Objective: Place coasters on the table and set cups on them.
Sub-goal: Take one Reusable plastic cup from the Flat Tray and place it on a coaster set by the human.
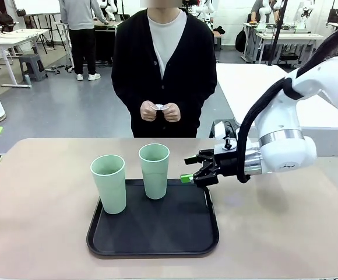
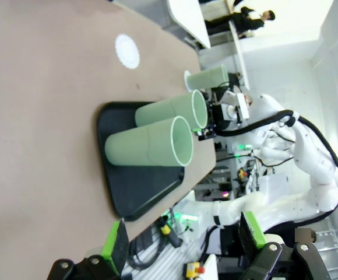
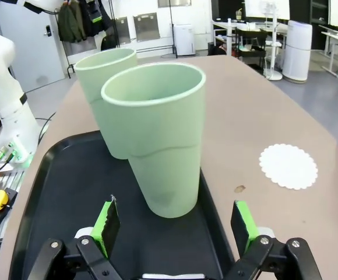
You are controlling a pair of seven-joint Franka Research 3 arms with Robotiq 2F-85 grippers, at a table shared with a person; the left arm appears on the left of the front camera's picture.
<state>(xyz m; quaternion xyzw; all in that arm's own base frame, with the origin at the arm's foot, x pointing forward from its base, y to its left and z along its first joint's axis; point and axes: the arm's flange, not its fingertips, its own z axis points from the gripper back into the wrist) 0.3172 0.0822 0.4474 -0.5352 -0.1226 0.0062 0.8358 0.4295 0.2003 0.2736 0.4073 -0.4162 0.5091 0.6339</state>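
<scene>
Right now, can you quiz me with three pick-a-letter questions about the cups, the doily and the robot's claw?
1. Where does the white coaster lie?
A on the floor
B on the table beside the tray
C on a chair
2. How many cups stand on the tray?
A one
B two
C four
3. The right gripper is:
A open
B shut on a cup
C holding a coaster

Answers:
1. B, it lies flat on the tan top next to the tray.
2. B, two mint tumblers stand there.
3. A, its green pads are spread with nothing between them.
</scene>
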